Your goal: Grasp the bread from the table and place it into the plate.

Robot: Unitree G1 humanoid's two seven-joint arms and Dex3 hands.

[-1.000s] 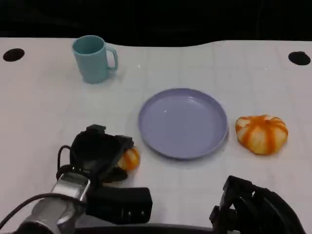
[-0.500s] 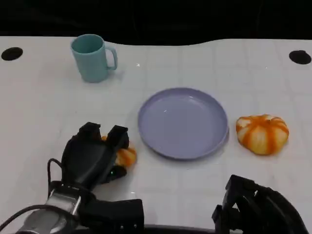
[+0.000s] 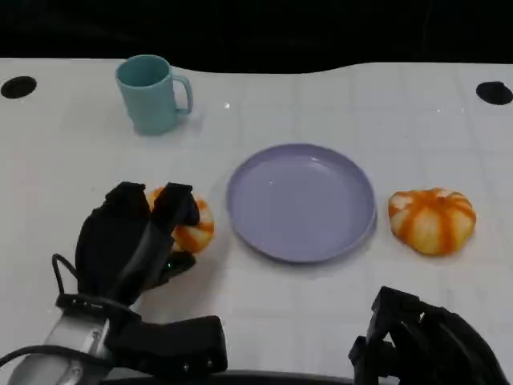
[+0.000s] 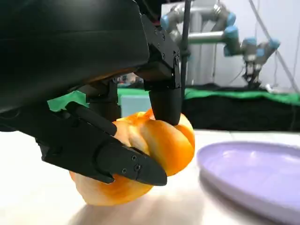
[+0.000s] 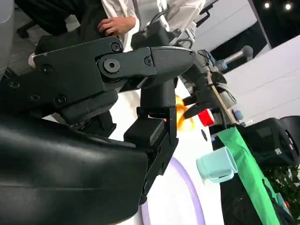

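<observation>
two breads sit on the table: one bread is clamped in the left hand, just left of the plate, its fingers closed over the top and side; the other bread lies beyond the plate's right edge. the held piece looks lifted slightly, its underside shadowed. best to raise it enough to pass the rim, carry it right over the plate's middle, then lower before loosening. the right hand hangs low and near; whether its fingers are apart i cannot tell.
</observation>
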